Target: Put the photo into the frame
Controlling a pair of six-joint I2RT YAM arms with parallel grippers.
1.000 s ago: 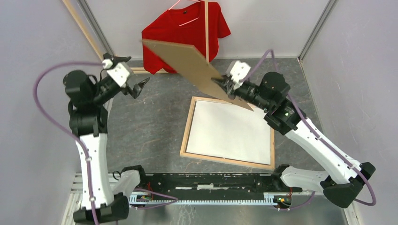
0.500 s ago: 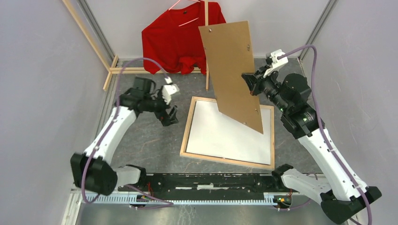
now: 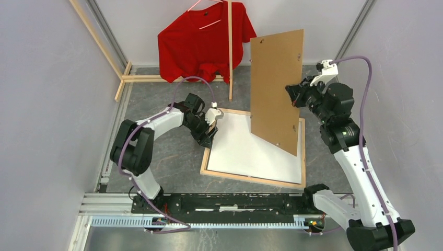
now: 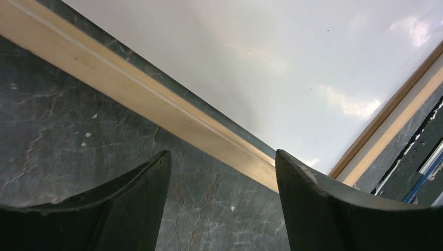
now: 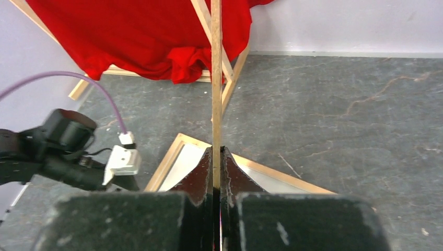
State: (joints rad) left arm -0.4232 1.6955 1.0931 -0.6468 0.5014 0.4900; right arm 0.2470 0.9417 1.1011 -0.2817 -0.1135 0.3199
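Note:
The frame [image 3: 207, 151] lies flat on the grey table, pale wood side up, also seen in the left wrist view [image 4: 130, 91]. A glossy white surface [image 3: 251, 146] fills its inside; whether this is the photo's plain back I cannot tell, and no printed side shows. My left gripper [image 3: 211, 137] hangs low at the frame's left rail, open, with the rail and bare table in view between its fingers [image 4: 223, 155]. My right gripper [image 3: 289, 90] is shut on a brown cardboard sheet [image 3: 274, 89], holding it upright over the frame's right half. The right wrist view shows the sheet edge-on [image 5: 216, 78] between the closed fingertips [image 5: 216, 151].
A red T-shirt [image 3: 201, 39] hangs on a wooden clothes rack [image 3: 230, 57] at the back, just behind the frame. Grey walls close in on both sides. The arm bases and a black rail [image 3: 230, 201] run along the near edge.
My left arm swung in from the far left down to the frame's left rail. My right gripper turned the cardboard sheet from tilted to upright and carried it rightward.

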